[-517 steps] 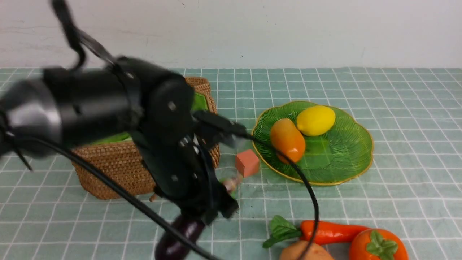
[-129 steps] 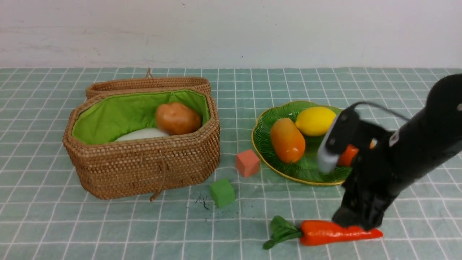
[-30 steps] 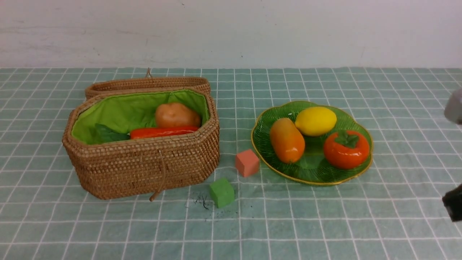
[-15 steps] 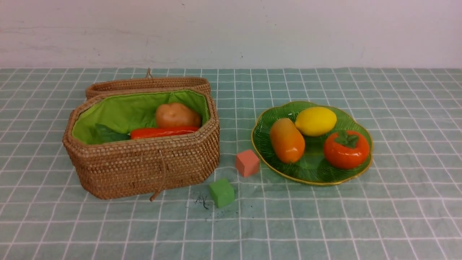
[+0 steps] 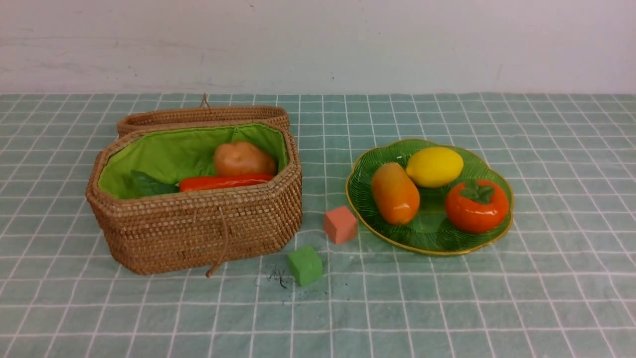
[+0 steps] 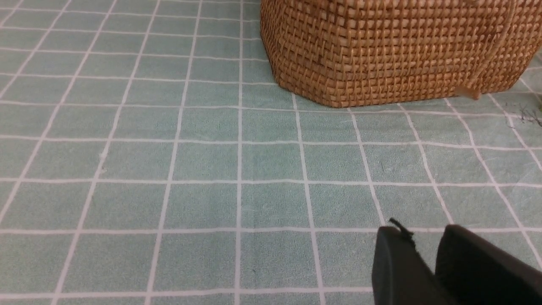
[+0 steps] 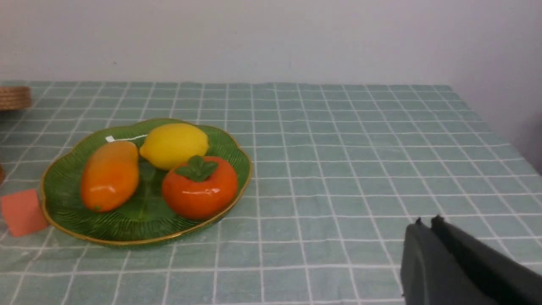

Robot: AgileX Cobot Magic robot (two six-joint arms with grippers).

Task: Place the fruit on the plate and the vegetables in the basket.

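The wicker basket (image 5: 198,228) with green lining stands at the left, lid back. In it lie the brown potato (image 5: 244,158) and the orange-red carrot (image 5: 223,182) with its green leaves (image 5: 146,185). At the right, the green plate (image 5: 432,233) carries the mango (image 5: 395,193), the lemon (image 5: 435,166) and the persimmon (image 5: 477,206). Neither arm shows in the front view. My left gripper (image 6: 423,231) hovers over bare cloth short of the basket (image 6: 381,51), its jaws a narrow gap apart and empty. My right gripper (image 7: 427,221) is shut and empty, off to the side of the plate (image 7: 127,224).
A salmon-pink cube (image 5: 340,224) sits between basket and plate, close to the plate's rim. A green cube (image 5: 305,265) lies nearer the front, with dark crumbs (image 5: 278,278) beside it. The basket's lid (image 5: 198,116) lies open behind it. A white wall bounds the far edge.
The carrot, on the cloth four seconds ago, now lies in the basket. The persimmon now sits on the plate. The right arm's tip has left the front view's right edge.
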